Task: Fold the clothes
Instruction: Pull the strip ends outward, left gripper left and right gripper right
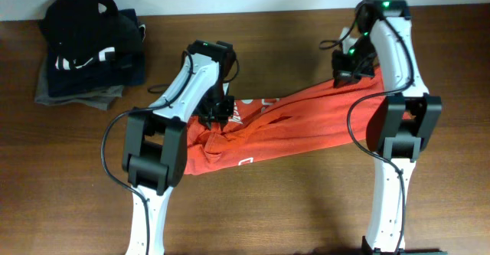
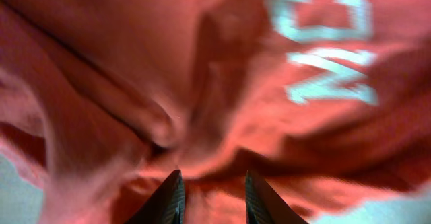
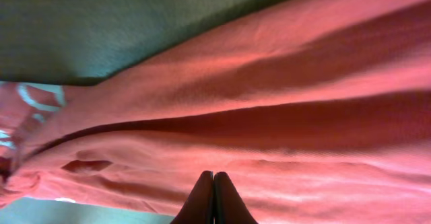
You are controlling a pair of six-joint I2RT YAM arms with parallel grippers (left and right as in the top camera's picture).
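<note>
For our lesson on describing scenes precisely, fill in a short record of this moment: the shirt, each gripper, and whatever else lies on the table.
shirt: orange-red T-shirt, rumpled, lying in a long band across the table between the two arms
left gripper: fingers apart, cloth bunched between them; grip unclear
right gripper: shut, tips above the shirt's right end
print: white lettering showing close to the left gripper
other: pile of dark folded garments at the far left corner, apart from the shirt
</note>
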